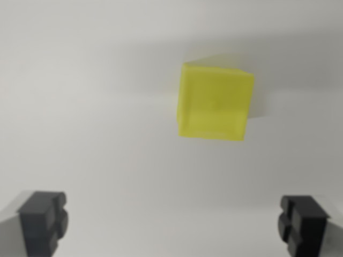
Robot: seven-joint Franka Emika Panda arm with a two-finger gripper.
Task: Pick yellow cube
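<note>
Resting apart from spread tool (172,225): yellow cube (215,103).

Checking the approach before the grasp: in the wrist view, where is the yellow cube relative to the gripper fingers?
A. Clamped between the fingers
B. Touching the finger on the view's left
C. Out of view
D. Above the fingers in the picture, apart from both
D: the yellow cube sits on the white surface higher in the picture, clear of the open gripper.

The gripper (172,224) has two dark grey, blocky fingertips (42,220) (ridged, slightly blurred) on paler mounts.
</note>
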